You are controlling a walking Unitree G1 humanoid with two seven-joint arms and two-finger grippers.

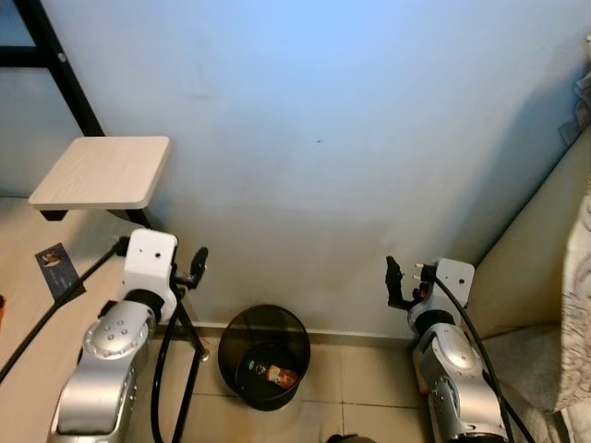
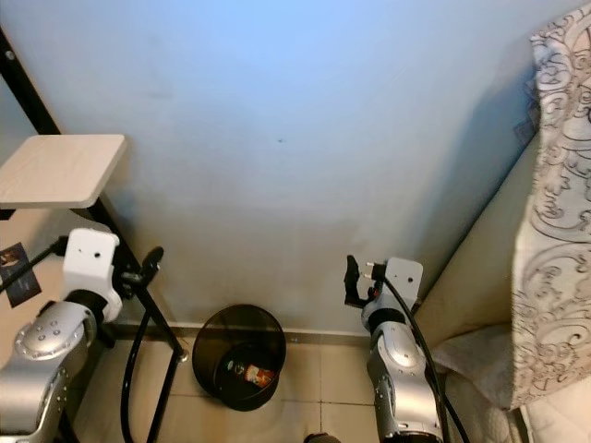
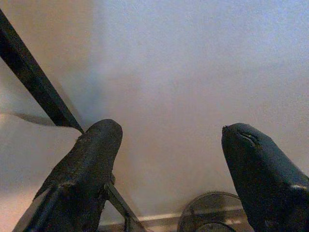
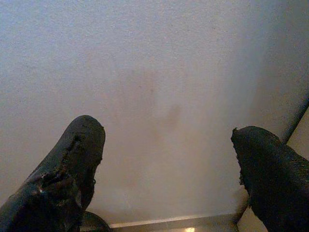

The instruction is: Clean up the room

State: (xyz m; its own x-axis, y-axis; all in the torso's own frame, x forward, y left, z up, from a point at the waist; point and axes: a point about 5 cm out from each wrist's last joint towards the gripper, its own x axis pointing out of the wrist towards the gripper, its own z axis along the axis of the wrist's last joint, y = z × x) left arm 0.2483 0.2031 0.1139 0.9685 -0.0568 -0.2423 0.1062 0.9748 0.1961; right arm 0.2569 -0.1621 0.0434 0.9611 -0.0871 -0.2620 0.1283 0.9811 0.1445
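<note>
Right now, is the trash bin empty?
No, the black trash bin on the floor by the wall has a small red and white wrapper lying at its bottom.

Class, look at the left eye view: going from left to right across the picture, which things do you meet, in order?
Wooden shelf → left gripper → black waste bin on the floor → right gripper → patterned fabric at the right edge.
</note>
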